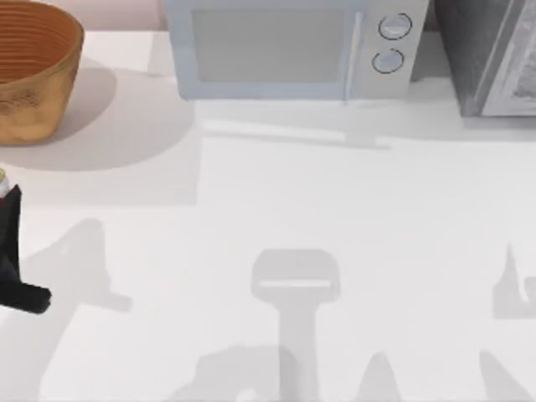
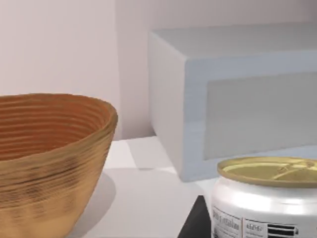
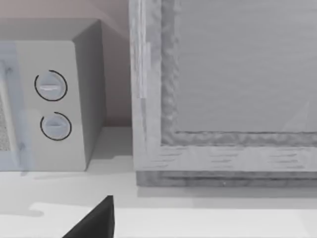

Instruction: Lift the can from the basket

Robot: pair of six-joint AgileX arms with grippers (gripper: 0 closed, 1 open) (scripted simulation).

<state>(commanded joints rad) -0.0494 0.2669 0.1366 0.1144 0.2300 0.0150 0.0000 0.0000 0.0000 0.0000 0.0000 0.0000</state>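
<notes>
Close to the left wrist camera, the can point(image 2: 265, 198) sits in the left gripper point(image 1: 10, 239), clear of the basket point(image 1: 33, 63). Light, rigid and slick-sided, it probably grips best mid-wall. Whether the claw clamps it, I cannot tell.

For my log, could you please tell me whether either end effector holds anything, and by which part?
It cannot be told: the white, gold-topped can sits close before the left wrist camera, outside the woven basket.
</notes>
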